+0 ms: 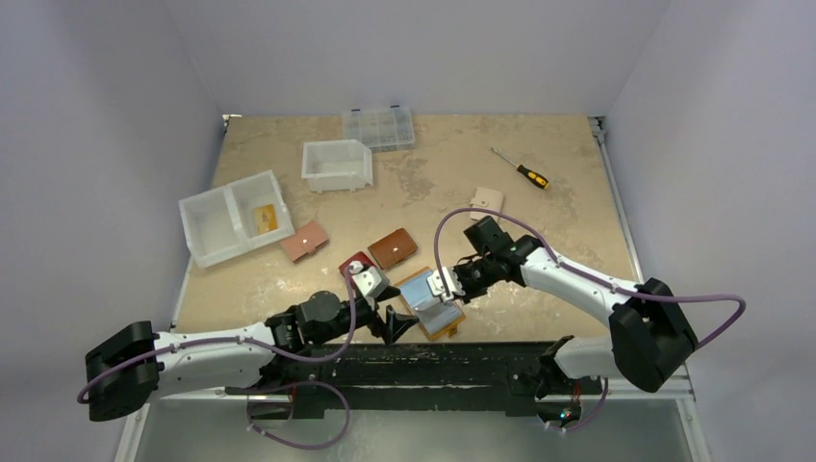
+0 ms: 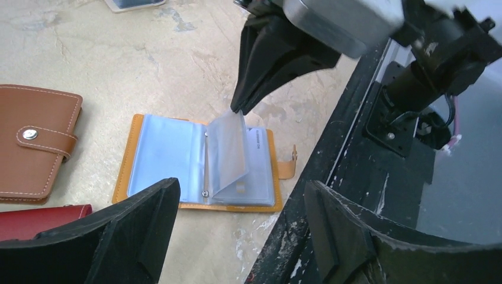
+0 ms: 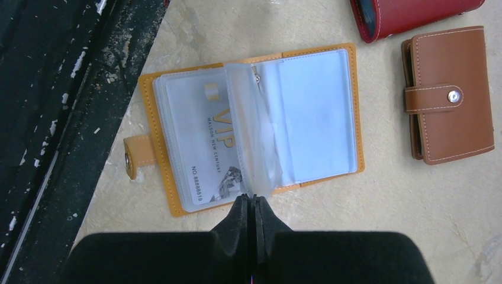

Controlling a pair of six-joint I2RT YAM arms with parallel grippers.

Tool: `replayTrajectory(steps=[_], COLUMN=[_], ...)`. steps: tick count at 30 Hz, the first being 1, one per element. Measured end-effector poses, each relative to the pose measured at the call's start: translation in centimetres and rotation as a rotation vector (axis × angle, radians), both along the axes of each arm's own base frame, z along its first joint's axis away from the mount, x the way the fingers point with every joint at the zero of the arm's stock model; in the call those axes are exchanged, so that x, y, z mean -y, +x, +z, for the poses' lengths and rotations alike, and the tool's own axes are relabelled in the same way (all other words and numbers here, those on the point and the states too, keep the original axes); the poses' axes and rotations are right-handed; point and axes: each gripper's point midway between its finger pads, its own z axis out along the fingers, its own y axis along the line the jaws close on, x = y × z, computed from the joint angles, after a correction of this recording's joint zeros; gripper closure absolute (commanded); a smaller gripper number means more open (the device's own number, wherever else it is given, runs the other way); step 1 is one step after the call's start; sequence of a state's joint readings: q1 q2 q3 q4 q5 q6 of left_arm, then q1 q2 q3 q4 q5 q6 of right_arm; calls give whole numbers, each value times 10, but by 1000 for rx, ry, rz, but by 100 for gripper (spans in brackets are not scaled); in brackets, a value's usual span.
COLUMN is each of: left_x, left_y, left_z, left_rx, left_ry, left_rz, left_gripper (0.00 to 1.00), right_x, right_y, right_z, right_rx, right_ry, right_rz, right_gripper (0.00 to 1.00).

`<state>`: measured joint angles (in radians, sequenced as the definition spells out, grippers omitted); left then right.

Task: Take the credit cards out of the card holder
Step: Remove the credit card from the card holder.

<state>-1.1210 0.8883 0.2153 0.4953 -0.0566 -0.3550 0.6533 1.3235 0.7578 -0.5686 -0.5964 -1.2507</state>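
Observation:
The mustard-yellow card holder (image 1: 435,306) lies open at the table's near edge, also in the left wrist view (image 2: 133,154) and the right wrist view (image 3: 151,112). Its clear sleeves show a whitish "VIP" credit card (image 3: 204,139). My right gripper (image 3: 253,200) is shut on the edge of one clear sleeve (image 3: 253,136) and holds that page lifted upright (image 2: 228,151). It shows from above (image 1: 446,286) and in the left wrist view (image 2: 240,107). My left gripper (image 2: 241,195) is open and empty just left of the holder (image 1: 396,322). A yellow-orange card (image 1: 267,218) lies in the white bin.
A brown wallet (image 1: 393,247) (image 3: 450,97) and a dark red wallet (image 1: 358,265) (image 3: 408,15) lie behind the holder, a pink wallet (image 1: 304,241) further left. Two white bins (image 1: 207,221) (image 1: 337,164), a clear organizer (image 1: 378,127) and a screwdriver (image 1: 522,170) stand further back. The black base rail (image 1: 452,361) runs beside the holder.

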Motion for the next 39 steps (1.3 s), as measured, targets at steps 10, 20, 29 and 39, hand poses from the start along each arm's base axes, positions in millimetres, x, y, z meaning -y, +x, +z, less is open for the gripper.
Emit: replayTrajectory(steps=[10, 20, 29, 39], left_x=[9, 27, 39, 38], left_y=[-9, 1, 17, 27], left_z=[-12, -42, -55, -67], left_rx=[182, 226, 231, 212], left_ry=[79, 232, 289, 343], left_rz=[-68, -58, 19, 81], left_gripper=[17, 25, 53, 79], right_x=[0, -1, -2, 1], right_y=[0, -4, -4, 0], right_z=[0, -1, -1, 3], right_rx=[-46, -70, -80, -117], right_ry=[6, 7, 7, 27], right_rz=[-6, -1, -7, -68], right_gripper=[100, 100, 92, 67])
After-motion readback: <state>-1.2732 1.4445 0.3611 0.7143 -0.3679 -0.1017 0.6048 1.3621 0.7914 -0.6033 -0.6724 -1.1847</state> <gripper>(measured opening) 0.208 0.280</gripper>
